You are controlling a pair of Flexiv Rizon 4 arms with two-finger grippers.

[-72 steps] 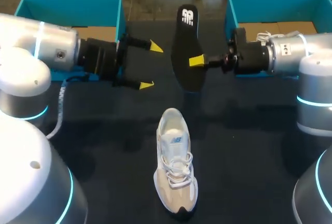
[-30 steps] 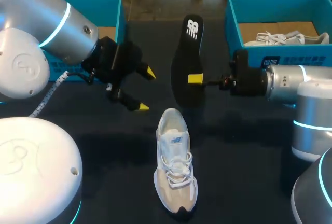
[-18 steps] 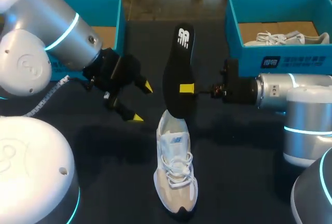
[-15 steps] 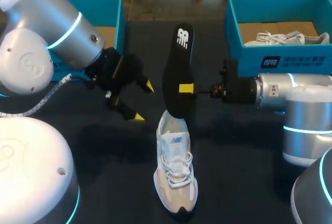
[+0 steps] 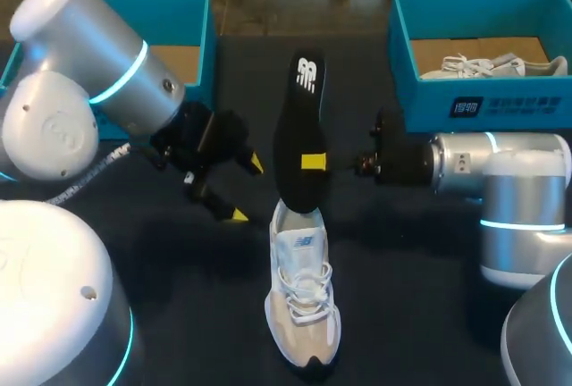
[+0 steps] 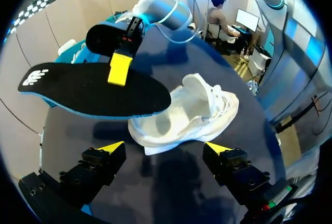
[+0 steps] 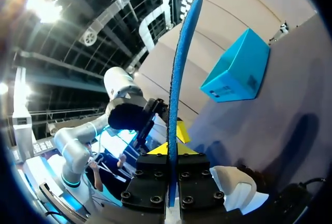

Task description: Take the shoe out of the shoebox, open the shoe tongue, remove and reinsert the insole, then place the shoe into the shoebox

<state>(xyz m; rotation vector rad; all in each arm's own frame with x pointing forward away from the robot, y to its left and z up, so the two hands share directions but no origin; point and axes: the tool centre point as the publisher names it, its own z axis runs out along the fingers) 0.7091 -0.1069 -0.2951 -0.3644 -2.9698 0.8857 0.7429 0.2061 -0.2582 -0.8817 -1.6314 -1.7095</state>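
From above, the shoe (image 5: 304, 301) lies on the desk (image 5: 179, 306) near 6 o'clock. Its toe points to 6 and its open end points to 12. The black insole (image 5: 299, 131) hangs over that open end, and its long part points to 12. The right hand (image 5: 314, 162) comes in from 3 o'clock and is clenched on the middle of the insole. The left hand (image 5: 247, 190) sits at 9 o'clock from the insole, spread wide and holding nothing.

From the left wrist, the left hand (image 6: 165, 147) is open just short of the shoe (image 6: 192, 112). The insole (image 6: 93, 89) floats over the shoe's heel, and the tongue is pulled up.

From the right wrist, the insole (image 7: 179, 79) stands on its thin edge between the fingers of the right hand (image 7: 168, 149). The shoe (image 7: 233, 187) is low, beside that hand.

I think the job now is to put the insole back in. The low end should tip down into the hole and then slide slowly toward the toe. The left hand could hold the shoe so it does not scoot away. If the insole goes in crooked, it may fold.
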